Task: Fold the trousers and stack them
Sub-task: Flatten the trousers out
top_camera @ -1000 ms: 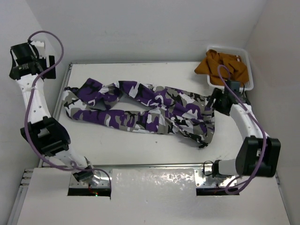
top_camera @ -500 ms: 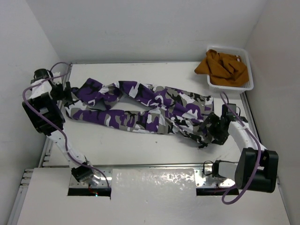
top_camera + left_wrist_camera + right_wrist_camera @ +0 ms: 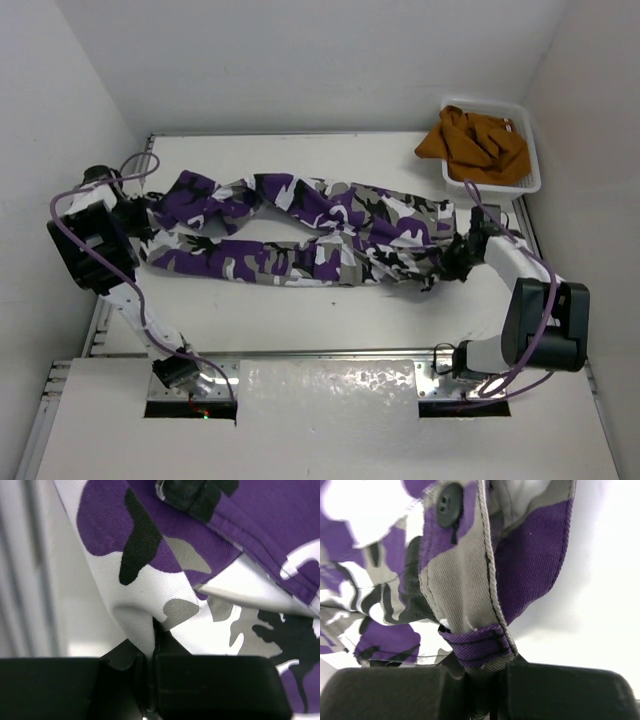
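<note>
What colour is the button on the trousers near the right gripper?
Black. The button sits on the camouflage trousers, and the right wrist view shows it best.

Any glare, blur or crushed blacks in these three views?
Top external: even light, sharp, glare only on the shiny plate at the near edge. Left wrist: trousers crisp, left end effector a featureless black, table edge at left blurred. Right wrist: stitching sharp, right end effector equally black, soft shadow on the table beside the fabric.
</note>
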{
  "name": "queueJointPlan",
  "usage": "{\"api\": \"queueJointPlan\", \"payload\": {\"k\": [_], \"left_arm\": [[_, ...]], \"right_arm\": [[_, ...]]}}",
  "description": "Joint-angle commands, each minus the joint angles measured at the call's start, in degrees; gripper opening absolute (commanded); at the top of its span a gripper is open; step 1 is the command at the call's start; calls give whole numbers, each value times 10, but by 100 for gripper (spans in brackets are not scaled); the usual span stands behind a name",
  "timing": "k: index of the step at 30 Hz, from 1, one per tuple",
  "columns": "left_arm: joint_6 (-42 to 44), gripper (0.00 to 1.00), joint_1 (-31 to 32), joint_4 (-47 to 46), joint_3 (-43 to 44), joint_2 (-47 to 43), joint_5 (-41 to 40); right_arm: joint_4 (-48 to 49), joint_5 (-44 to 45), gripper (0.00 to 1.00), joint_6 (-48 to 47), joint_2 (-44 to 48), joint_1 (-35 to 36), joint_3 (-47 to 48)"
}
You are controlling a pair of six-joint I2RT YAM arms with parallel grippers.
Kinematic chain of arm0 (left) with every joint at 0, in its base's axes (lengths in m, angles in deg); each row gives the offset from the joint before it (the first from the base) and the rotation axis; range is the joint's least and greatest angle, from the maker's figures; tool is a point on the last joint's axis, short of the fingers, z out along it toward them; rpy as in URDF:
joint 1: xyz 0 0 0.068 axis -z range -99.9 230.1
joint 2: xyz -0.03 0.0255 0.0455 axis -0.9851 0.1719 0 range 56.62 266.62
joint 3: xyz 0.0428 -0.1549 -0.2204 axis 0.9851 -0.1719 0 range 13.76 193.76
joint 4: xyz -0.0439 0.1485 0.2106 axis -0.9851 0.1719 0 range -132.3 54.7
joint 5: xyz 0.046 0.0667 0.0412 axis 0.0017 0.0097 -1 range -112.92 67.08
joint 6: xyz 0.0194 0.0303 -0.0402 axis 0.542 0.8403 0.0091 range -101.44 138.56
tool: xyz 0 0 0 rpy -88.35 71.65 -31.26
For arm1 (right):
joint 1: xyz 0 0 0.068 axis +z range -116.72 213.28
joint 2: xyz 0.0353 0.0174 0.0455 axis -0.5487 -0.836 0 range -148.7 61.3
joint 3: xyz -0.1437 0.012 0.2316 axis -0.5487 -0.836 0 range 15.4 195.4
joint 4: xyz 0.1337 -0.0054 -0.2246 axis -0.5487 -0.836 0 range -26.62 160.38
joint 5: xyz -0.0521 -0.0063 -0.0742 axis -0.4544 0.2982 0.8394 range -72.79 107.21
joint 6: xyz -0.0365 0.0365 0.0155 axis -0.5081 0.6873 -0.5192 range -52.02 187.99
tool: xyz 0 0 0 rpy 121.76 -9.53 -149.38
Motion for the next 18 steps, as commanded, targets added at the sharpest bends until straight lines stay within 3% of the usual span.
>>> {"api": "queueJointPlan", "payload": {"k": [1,5,8,9,12,16,18], "left_arm": [[32,0,-42,20,53,-88,-85],[140,0,-44,75,131,-150,-234],[184,15,-8,137,152,-181,-255],[187,28,6,150,137,-184,-250],[169,34,53,165,93,-172,-179],[88,34,30,202,132,-119,-101],[88,48,6,214,146,-113,-109]], "right_arm": [[-24,55,0,-49,-14,-12,91],[-70,70,0,-88,-36,-11,165],[-77,72,0,-108,-40,-8,179],[-75,72,0,-114,-41,-8,180],[-73,73,0,-129,-57,-8,202],[-107,115,0,-156,-86,-14,260],[-109,116,0,-160,-94,-34,274]]}}
